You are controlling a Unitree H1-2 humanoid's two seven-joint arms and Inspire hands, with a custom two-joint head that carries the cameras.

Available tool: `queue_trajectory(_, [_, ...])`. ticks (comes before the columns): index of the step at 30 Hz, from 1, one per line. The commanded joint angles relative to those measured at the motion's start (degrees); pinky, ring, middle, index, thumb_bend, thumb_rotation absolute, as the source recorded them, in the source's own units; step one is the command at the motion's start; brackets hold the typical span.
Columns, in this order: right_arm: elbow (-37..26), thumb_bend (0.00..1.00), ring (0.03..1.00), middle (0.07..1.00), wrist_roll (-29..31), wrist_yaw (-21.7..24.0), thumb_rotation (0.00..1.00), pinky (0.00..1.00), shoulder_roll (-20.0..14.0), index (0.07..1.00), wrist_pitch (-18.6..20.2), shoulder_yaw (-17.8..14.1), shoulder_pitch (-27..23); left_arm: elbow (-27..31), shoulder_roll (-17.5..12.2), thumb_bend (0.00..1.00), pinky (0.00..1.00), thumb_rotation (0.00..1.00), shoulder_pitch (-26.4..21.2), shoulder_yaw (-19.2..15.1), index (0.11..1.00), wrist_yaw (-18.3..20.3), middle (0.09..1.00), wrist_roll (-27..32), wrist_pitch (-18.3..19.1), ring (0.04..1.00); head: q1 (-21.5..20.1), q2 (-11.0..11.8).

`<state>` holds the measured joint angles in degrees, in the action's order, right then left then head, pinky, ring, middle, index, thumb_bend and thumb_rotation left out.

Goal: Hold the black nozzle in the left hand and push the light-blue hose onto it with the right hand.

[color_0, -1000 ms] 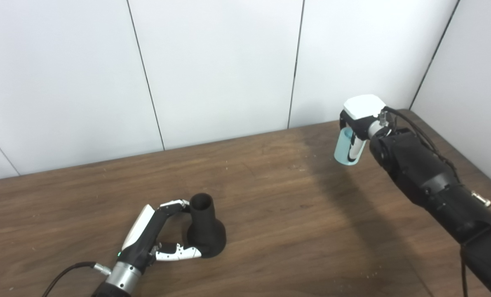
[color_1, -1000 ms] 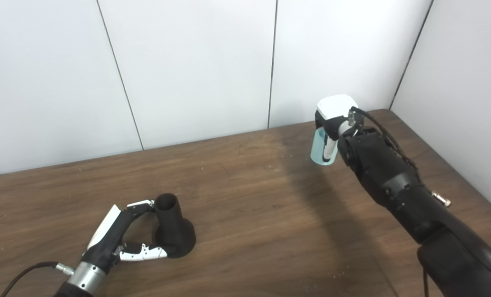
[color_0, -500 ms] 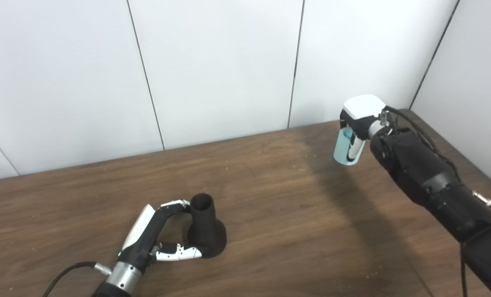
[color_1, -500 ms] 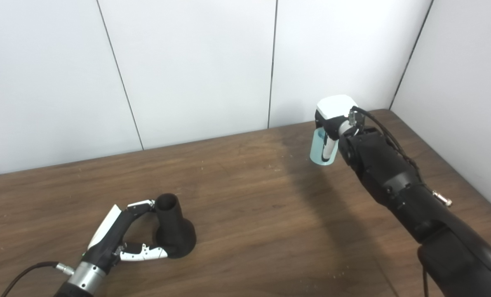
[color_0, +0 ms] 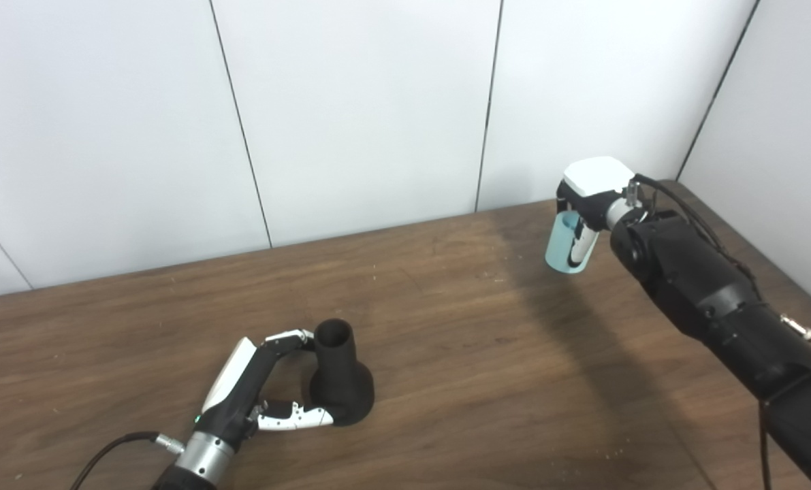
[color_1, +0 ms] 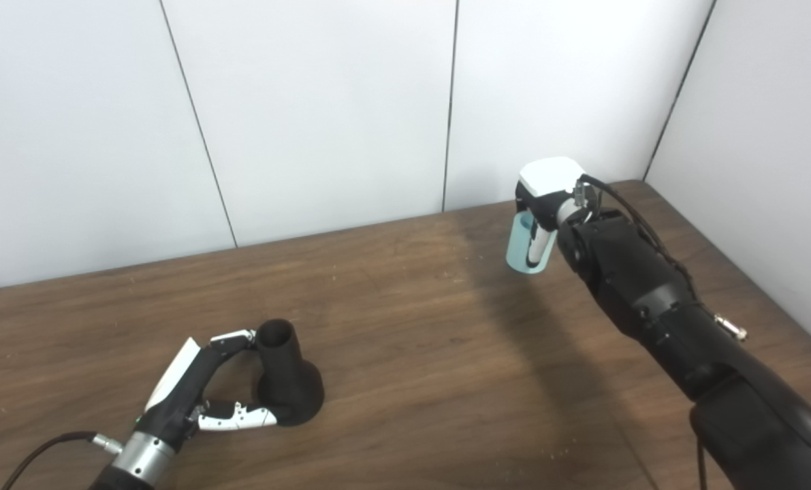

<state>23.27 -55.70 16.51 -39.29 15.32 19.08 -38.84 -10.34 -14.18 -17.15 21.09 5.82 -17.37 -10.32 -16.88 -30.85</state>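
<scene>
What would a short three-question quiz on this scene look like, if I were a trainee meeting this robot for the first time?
1. True or false: the light-blue hose is already pushed onto the black nozzle.
2. Which hand holds the hose? A) left hand B) right hand C) neither
3. Fill in: the nozzle stands on the ____ with its open mouth facing up.

Key
1. False. The hose is held up near the far right of the table, well apart from the nozzle.
2. B. The right hand is closed on it, while the left hand has its fingers at the nozzle's neck and base.
3. table
</scene>
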Motion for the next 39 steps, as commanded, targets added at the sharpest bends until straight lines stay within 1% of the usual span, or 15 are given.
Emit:
queue_trajectory(1, [-4.7,0.52,0.406,0.492,-0.3,1.2,0.0,0.12,-2.3,0.484,1.0,-1.2,-3.6,-1.9,-1.1,0.51,0.9,0.08,2.7,1.9,0.481,4.3,0.597,-2.8,4.6,0.718,0.0,-0.1])
queue_trajectory(2, [-6.0,0.53,0.301,0.481,-0.4,2.0,0.0,0.11,-2.2,0.483,1.4,-1.3,-3.6,-1.9,-1.1,0.51,0.9,0.08,2.7,2.0,0.481,4.3,0.597,-2.8,4.8,0.718,0.0,-0.1])
queue_trajectory(3, [-8.3,0.53,0.247,0.476,-0.7,3.4,0.0,0.1,-2.1,0.483,1.8,-1.3,-3.7,-1.7,-1.0,0.51,0.9,0.08,2.8,2.1,0.481,4.4,0.597,-3.0,5.0,0.718,0.4,-0.5])
queue_trajectory(4, [-10.6,0.53,0.211,0.472,-1.1,4.7,0.0,0.09,-2.0,0.482,2.2,-1.2,-3.7,-1.6,-1.0,0.51,0.9,0.08,2.8,2.2,0.481,4.4,0.597,-3.1,5.3,0.718,0.4,-0.5])
queue_trajectory(6, [-14.2,0.53,0.19,0.47,-1.7,6.8,0.0,0.09,-2.0,0.483,2.5,-1.1,-3.8,-1.2,-0.8,0.51,0.9,0.08,2.9,2.5,0.481,4.4,0.598,-3.2,5.9,0.718,0.7,-0.7])
queue_trajectory(9, [-17.6,0.53,0.183,0.47,-2.4,9.0,0.0,0.09,-1.9,0.484,2.2,-0.8,-4.1,-0.7,-0.6,0.51,0.9,0.08,2.8,2.9,0.481,4.5,0.598,-3.4,6.8,0.719,1.4,-0.9])
queue_trajectory(12, [-21.4,0.53,0.171,0.47,-2.5,11.2,0.0,0.08,-1.8,0.484,0.8,-0.7,-4.5,0.2,-0.4,0.51,0.9,0.08,2.7,3.3,0.481,4.6,0.598,-3.5,7.8,0.719,2.0,-1.0])
queue_trajectory(16, [-25.7,0.53,0.165,0.47,-1.6,13.7,0.0,0.07,-1.2,0.482,-1.3,-1.0,-4.9,0.8,-0.1,0.51,0.9,0.08,2.7,3.6,0.481,4.7,0.6,-3.5,8.6,0.723,2.9,-1.1])
queue_trajectory(22, [-31.2,0.53,0.165,0.47,0.9,15.9,0.0,0.08,0.2,0.481,-3.8,-1.9,-4.6,0.7,0.8,0.51,0.91,0.08,3.3,4.0,0.481,4.4,0.604,-4.0,9.2,0.722,4.6,-1.6])
queue_trajectory(27, [-35.2,0.53,0.164,0.47,2.3,18.2,0.0,0.07,1.0,0.482,-5.7,-2.0,-4.9,2.2,2.2,0.51,0.91,0.08,5.1,5.3,0.481,4.5,0.606,-4.8,10.9,0.723,8.6,-3.1])
queue_trajectory(28, [-35.8,0.53,0.163,0.47,2.6,18.7,0.0,0.07,1.1,0.482,-6.1,-2.1,-5.1,2.3,2.4,0.51,0.91,0.08,5.3,5.6,0.48,4.6,0.603,-4.9,11.1,0.722,8.8,-3.2])
queue_trajectory(32, [-38.7,0.53,0.163,0.47,4.1,21.5,0.0,0.08,1.0,0.483,-7.2,-2.9,-6.0,2.9,3.0,0.51,0.89,0.08,5.4,6.5,0.48,5.1,0.599,-5.2,12.5,0.72,11.6,-4.3])
queue_trajectory(34, [-40.1,0.53,0.166,0.47,5.0,22.7,0.0,0.08,1.1,0.483,-7.6,-3.5,-6.3,3.4,3.2,0.51,0.88,0.08,5.1,6.9,0.48,5.5,0.602,-5.5,13.5,0.719,12.4,-4.6])
queue_trajectory(36, [-40.7,0.53,0.173,0.47,5.4,23.3,0.0,0.08,1.3,0.483,-7.8,-3.9,-6.3,3.8,3.2,0.52,0.87,0.08,5.0,7.2,0.48,5.5,0.605,-5.6,14.1,0.718,12.4,-4.6])
queue_trajectory(39, [-42.8,0.53,0.181,0.47,7.3,24.1,0.0,0.09,1.7,0.483,-8.4,-4.7,-6.3,4.0,3.6,0.52,0.85,0.08,4.2,7.5,0.478,6.1,0.606,-5.9,15.8,0.727,13.6,-5.0])
